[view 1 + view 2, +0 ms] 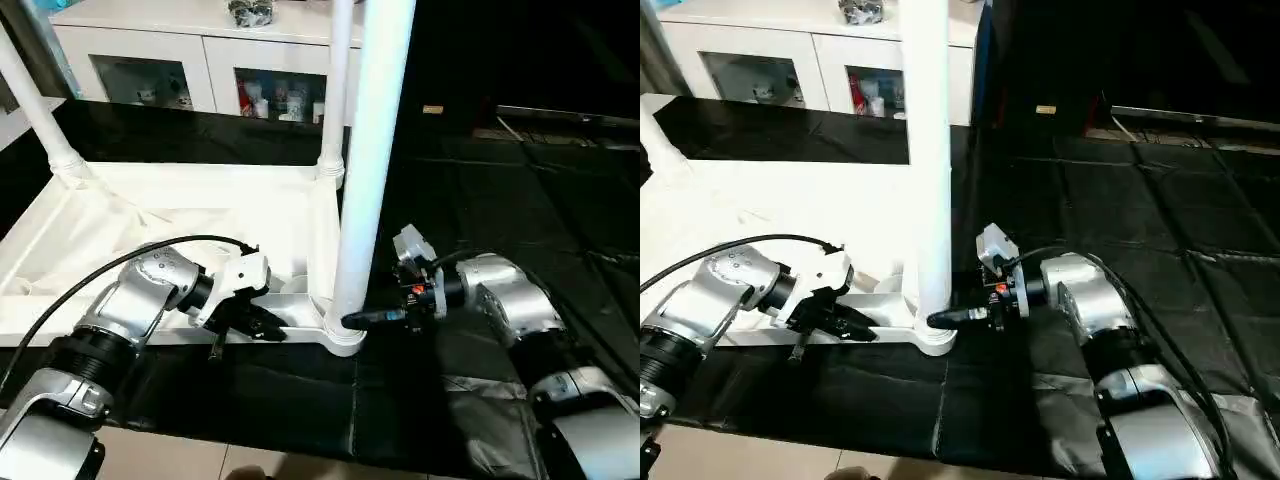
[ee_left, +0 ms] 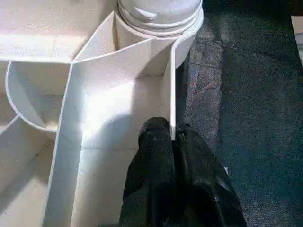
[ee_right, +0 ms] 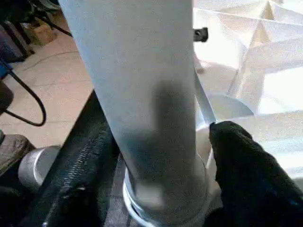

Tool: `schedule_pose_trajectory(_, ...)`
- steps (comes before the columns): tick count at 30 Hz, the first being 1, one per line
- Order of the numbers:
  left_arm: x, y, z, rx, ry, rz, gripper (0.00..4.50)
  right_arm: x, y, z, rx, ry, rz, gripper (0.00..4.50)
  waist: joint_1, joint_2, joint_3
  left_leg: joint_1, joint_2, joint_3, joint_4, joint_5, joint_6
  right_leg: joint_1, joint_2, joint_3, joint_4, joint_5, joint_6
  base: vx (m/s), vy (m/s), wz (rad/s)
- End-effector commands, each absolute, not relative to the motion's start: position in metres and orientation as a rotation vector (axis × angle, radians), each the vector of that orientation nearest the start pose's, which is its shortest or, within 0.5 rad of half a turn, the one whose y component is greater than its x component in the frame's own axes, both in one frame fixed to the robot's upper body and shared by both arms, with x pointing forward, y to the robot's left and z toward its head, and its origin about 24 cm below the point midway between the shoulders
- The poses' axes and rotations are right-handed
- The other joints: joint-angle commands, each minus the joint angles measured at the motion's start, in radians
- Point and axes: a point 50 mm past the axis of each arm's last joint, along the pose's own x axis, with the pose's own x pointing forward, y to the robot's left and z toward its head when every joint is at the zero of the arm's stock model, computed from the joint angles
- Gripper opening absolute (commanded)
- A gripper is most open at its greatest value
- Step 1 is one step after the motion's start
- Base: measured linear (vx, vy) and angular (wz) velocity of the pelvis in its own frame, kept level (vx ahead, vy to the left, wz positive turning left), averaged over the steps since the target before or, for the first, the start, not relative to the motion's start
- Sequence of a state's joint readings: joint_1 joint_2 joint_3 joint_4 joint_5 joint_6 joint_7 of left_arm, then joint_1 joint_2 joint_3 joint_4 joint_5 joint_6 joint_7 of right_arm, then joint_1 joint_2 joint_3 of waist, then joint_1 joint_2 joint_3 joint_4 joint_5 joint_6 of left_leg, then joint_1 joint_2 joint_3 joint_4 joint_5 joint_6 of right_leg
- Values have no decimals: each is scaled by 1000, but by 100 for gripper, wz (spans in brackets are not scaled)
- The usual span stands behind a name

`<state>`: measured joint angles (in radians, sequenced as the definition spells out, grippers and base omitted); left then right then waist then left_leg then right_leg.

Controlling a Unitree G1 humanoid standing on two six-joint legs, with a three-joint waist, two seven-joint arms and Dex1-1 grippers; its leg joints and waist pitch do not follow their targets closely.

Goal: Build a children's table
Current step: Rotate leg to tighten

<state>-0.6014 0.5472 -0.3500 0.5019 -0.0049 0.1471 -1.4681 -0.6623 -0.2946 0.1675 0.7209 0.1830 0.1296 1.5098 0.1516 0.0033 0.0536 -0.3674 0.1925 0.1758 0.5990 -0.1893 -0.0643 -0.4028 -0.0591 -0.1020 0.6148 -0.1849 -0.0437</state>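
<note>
The white table top point(image 1: 150, 215) lies upside down on a black mat, ribs facing up. Three white legs stand in its corner sockets: a thick near one point(image 1: 368, 150), one behind it point(image 1: 335, 100) and one at the far left point(image 1: 35, 100). My left gripper point(image 1: 262, 325) is shut, pinching the thin near rim point(image 2: 171, 109) of the top just left of the near leg's socket. My right gripper point(image 1: 358, 320) reaches in from the right at the foot of the near leg point(image 3: 142, 94). It is open, with one black finger point(image 3: 246, 175) close beside the leg.
A white cabinet with glass doors point(image 1: 200, 70) stands behind the table top. The black mat point(image 1: 500, 200) spreads to the right, with wrinkles and a cable across it. Light floor shows along the near edge point(image 1: 200, 455).
</note>
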Motion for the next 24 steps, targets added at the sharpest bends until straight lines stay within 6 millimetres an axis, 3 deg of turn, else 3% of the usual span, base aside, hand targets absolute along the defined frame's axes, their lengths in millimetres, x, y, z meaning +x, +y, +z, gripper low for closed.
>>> schedule_pose_trajectory(1, 305, 166, 77, 524, 591, -1563, 0, 319, -123, 71, -9, 340, 1602, 269, -5, 10, -74, 15, 56, -17, -66, -142, 46, 57, -101, 64, -67, -169, -208, 0, 0, 0)
schedule_pose_trajectory(8, 311, 164, 76, 490, 583, -1495, 0, 318, -119, 69, 40, 318, 1571, 214, -6, 10, -73, 15, 56, -16, -66, -142, 42, 56, -101, 64, -67, -179, -206, 0, 0, 0)
schedule_pose_trajectory(12, 325, 155, 77, 422, 555, -1333, 0, 322, -112, 58, 34, 335, 1418, 204, -10, 11, -71, 15, 52, -17, -67, -155, 22, 57, -102, 64, -73, -226, -191, 0, 0, 0)
schedule_pose_trajectory(16, 342, 141, 79, 342, 517, -1129, 0, 330, -97, 47, 74, 364, 1197, 201, -21, 6, -71, 15, 49, -20, -69, -151, 0, 59, -103, 65, -76, -255, -174, 0, 0, 0)
schedule_pose_trajectory(20, 352, 129, 80, 287, 493, -1008, 0, 336, -82, 41, 74, 384, 1048, 200, -40, 5, -75, 8, 45, -19, -65, -115, 14, 62, -102, 65, -71, -180, -187, 0, 0, 0)
schedule_pose_trajectory(24, 362, 111, 82, 226, 459, -876, 0, 345, -61, 42, 59, 386, 872, 199, -45, 7, -74, 12, 42, -18, -65, -112, 21, 61, -101, 63, -73, -167, -197, 0, 0, 0)
